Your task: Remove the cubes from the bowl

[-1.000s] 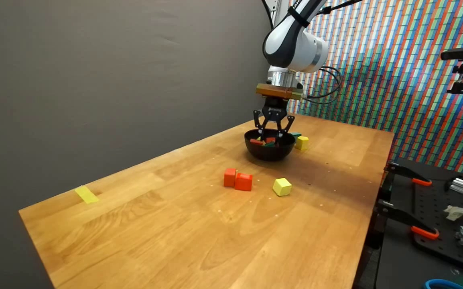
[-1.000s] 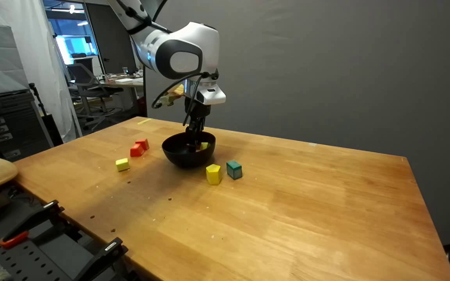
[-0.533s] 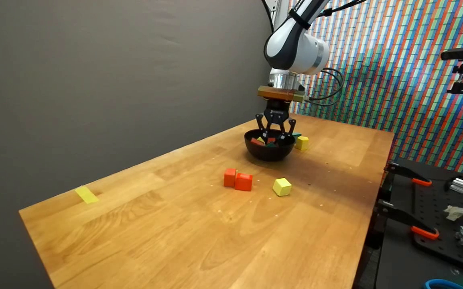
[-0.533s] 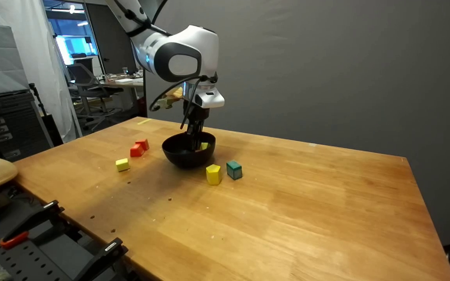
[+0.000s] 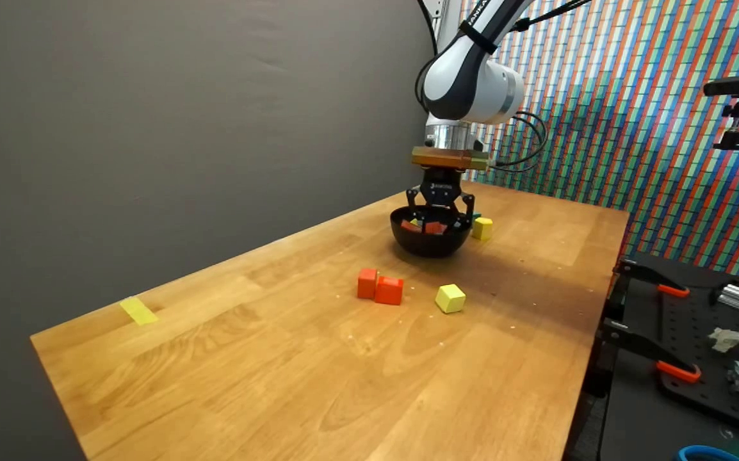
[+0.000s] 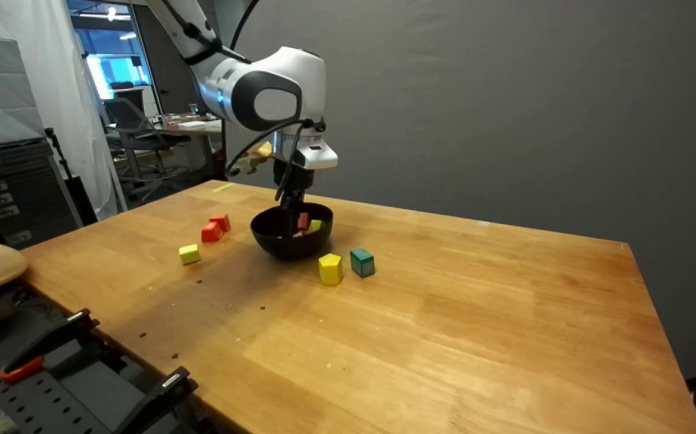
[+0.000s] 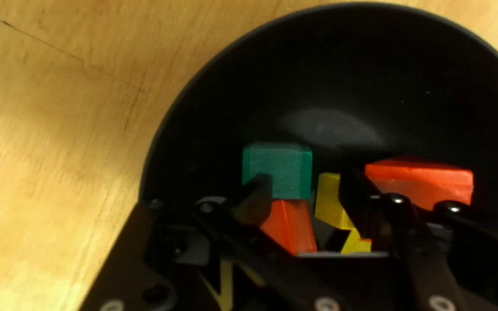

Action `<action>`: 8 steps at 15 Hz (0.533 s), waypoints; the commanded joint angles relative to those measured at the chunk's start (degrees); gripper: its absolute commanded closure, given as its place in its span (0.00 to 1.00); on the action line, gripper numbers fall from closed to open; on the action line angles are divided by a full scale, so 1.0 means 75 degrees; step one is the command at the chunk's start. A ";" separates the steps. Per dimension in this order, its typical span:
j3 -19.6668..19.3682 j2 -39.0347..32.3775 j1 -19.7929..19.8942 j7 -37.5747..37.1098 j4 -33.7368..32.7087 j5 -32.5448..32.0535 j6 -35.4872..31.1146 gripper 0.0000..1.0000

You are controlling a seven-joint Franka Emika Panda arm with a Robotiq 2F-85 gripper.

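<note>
- reaching down inside the small, round, black bowl [image 7: 331,77], the black two-fingered gripper [image 7: 306,196] hangs from the white-and-black robot arm [image 6: 303,72]; its fingers stand part way apart, with a gap between them and no block seen pinched.
- in the wrist view, a red-orange block [image 7: 291,228] and a yellow block [image 7: 329,201] lie in the bowl in line with that gap, each partly covered by a finger.
- a bit of yellow [image 7: 356,244] shows just below the yellow block; whether it is a separate block cannot be told.
- just past the fingertips, also in the bowl, lies a teal-green box-shaped block [image 7: 281,169]; to the right is a longer red-orange block [image 7: 432,181], partly hidden by the gripper.
- just outside the bowl, on the pale wooden table [image 5: 280,384], a bright yellow five-sided block [image 6: 330,271] and a dark teal block [image 6: 362,263] stand just beside each other.
- farther off, in both exterior views, a narrow red block [image 5: 367,283] and a wider red block [image 5: 389,291] sit close together, with a pale yellow block [image 5: 450,299] set apart from them.
- well away from the bowl, a flat yellow strip [image 5: 139,310] lies by the table's edge.
- beside the table, black clamps [image 5: 638,342] with orange-red tips reach over a black board [image 5: 690,330].
- farthest back: a grey wall [image 5: 184,128] and a multicoloured striped backdrop [image 5: 600,96].
</note>
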State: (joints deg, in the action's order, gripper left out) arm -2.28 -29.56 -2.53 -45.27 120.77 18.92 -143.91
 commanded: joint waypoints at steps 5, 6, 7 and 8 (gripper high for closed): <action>-0.0639 0.0125 -0.0585 -0.0466 -0.0087 -0.1379 0.0090 0.00; -0.0683 0.0115 -0.0627 -0.0513 -0.0094 -0.1520 0.0051 0.00; -0.0720 0.0091 -0.0663 -0.0548 -0.0099 -0.1658 0.0022 0.00; -0.0695 0.0038 -0.0678 -0.0566 -0.0106 -0.1708 0.0011 0.00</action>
State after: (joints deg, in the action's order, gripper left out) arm -6.15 -29.58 -5.88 -47.58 120.21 8.77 -143.89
